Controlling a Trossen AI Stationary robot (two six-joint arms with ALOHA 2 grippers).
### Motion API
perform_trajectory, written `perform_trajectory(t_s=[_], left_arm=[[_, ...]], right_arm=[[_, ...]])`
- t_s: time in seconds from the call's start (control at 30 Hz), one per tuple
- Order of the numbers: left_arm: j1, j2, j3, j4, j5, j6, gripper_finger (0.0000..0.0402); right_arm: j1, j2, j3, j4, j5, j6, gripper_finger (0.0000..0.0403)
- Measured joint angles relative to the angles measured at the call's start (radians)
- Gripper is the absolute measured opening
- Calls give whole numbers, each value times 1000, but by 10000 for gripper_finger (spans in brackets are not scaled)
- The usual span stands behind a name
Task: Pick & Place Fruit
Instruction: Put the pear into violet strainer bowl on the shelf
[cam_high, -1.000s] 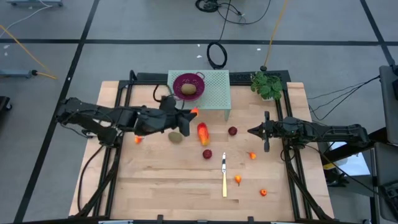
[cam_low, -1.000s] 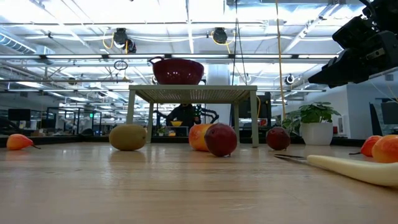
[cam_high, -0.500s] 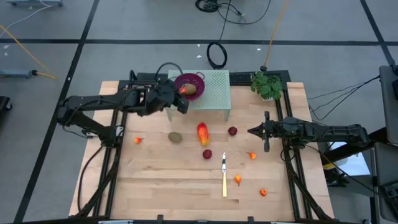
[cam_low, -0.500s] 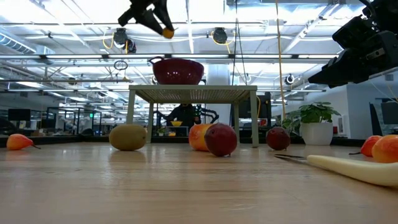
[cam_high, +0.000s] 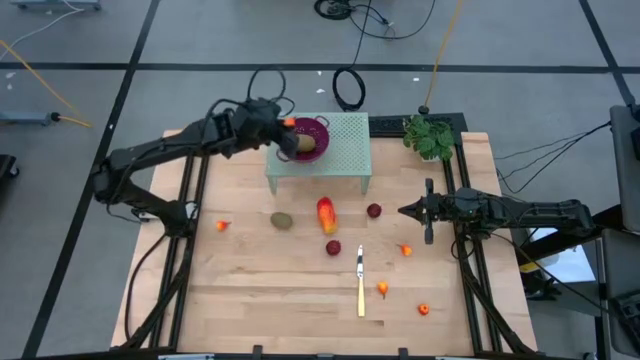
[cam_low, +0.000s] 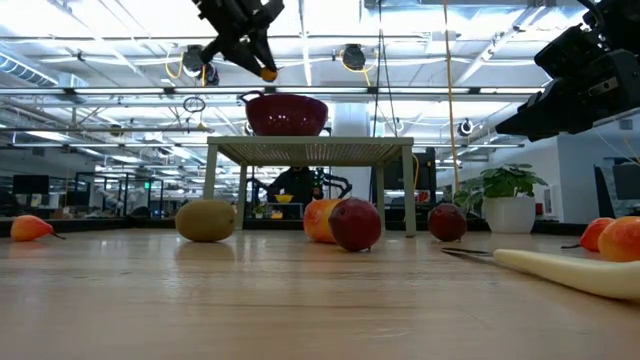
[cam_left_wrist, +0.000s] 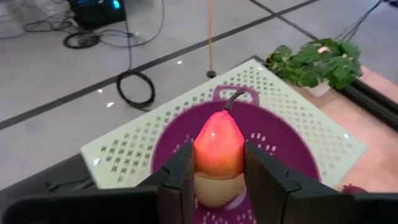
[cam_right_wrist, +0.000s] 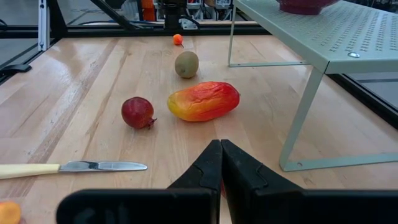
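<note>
Above the purple bowl (cam_high: 304, 139), at 11 o'clock on the counter (cam_high: 300, 290), the left pincer (cam_left_wrist: 214, 163) squeezes a small orange pear (cam_left_wrist: 217, 146), hiding its bottom. The right pincer (cam_right_wrist: 221, 163) waits shut at 3 o'clock.

A purple colander (cam_high: 303, 134) with a perforated wall is seen on a pale green rack (cam_high: 345, 145) patterned with small holes. A red-orange pear (cam_left_wrist: 217, 146) shading to yellow is clamped between the dark fingers of the left end effector (cam_left_wrist: 217, 180). A brown-green oval (cam_high: 283, 220), a red-orange-yellow oblong (cam_high: 326, 213) and a yellow-handled knife (cam_high: 361, 290) are seen on the light wooden counter (cam_high: 260, 290)
</note>
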Motion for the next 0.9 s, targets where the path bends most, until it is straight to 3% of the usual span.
perform_trajectory(t_s=[0.63,0.9], left_arm=[[68,125,0,129,99,144,108],[70,176,0,133,102,295,108]], right_arm=[[0,0,0,0,1,0,4],[0,0,0,0,3,0,4]])
